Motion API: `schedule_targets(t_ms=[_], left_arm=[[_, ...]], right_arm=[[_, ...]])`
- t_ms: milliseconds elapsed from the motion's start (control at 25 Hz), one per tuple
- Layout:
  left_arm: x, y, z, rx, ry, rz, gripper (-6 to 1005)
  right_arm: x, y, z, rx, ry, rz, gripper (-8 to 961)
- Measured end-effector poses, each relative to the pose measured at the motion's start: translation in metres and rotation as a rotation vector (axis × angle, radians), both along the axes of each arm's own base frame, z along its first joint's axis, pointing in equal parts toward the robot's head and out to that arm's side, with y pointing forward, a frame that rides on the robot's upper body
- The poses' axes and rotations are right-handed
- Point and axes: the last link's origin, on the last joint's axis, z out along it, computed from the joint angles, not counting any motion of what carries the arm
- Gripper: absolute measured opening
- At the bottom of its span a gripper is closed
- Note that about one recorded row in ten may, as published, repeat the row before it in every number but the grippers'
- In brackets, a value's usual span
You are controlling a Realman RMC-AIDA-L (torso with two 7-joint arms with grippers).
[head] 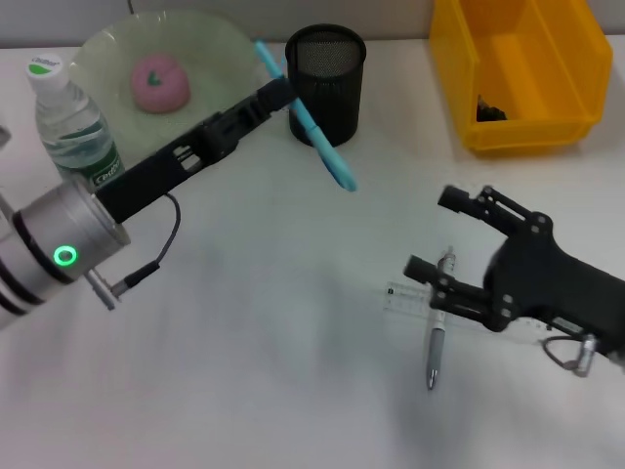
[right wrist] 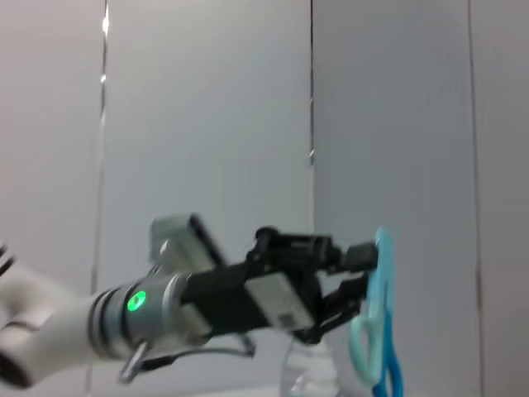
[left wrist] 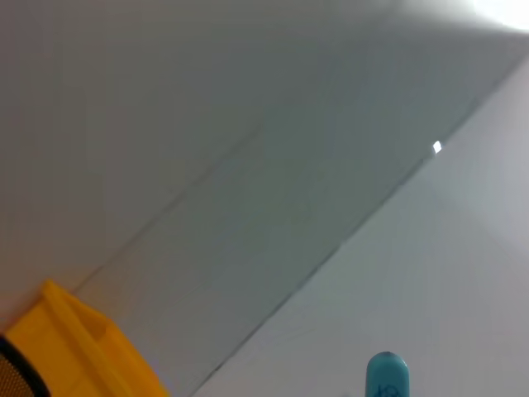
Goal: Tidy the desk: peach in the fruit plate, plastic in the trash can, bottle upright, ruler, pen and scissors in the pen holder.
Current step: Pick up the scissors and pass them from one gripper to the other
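While the right gripper (head: pixel 444 234) hangs well above the right part of the white desk (head: pixel 264 352), its two black fingers stand spread apart with nothing between them. Under the nearer finger lie the pen (head: pixel 437 322) and the clear ruler (head: pixel 410 298): the pen runs toward the front edge with its tip nearest, crossing the ruler, which lies flat across it and passes beneath the gripper's body. That finger does not touch them.

Farther in and to the left, the left arm reaches diagonally across the desk, a green ring lit on its wrist. The left gripper (head: pixel 283 93) is clamped on the blue scissors (head: pixel 317 132), holding them in the air beside the black mesh pen holder (head: pixel 325 83). The scissors slant from the gripper down toward the desk's middle, their lower end hanging free just in front of the holder. The right wrist view shows the same grip from the side (right wrist: pixel 364 269), with the looped handles of the scissors (right wrist: pixel 372 331) drooping below the fingers.

At the far left the bottle (head: pixel 70 122) stands upright, cap on, just beside the left arm. Behind it the pale green fruit plate (head: pixel 215 49) carries the pink peach (head: pixel 159 82). At the far right sits the yellow bin (head: pixel 518 78), something dark lying inside it.
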Motion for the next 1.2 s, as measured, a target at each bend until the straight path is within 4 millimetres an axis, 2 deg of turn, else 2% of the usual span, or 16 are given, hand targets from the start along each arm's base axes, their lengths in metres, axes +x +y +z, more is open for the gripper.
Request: schedule_targets(t_ms=[40, 200, 560, 1200], left_arm=[[-0.002, -0.002, -0.001, -0.002, -0.012, 0.013, 265], [-0.005, -0.006, -0.001, -0.008, -0.043, 0.039, 268], [-0.004, -0.005, -0.004, -0.036, -0.094, 0.079, 275], [-0.005, -0.008, -0.014, -0.147, -0.193, 0.196, 287]], right_arm=[[-0.004, 0.000, -0.007, 0.039, 0.011, 0.001, 778], [-0.007, 0.002, -0.012, 0.059, 0.007, -0.001, 778], [-0.013, 0.003, -0.017, 0.112, 0.022, -0.007, 777], [-0.045, 0.012, -0.042, 0.307, -0.017, 0.052, 776]])
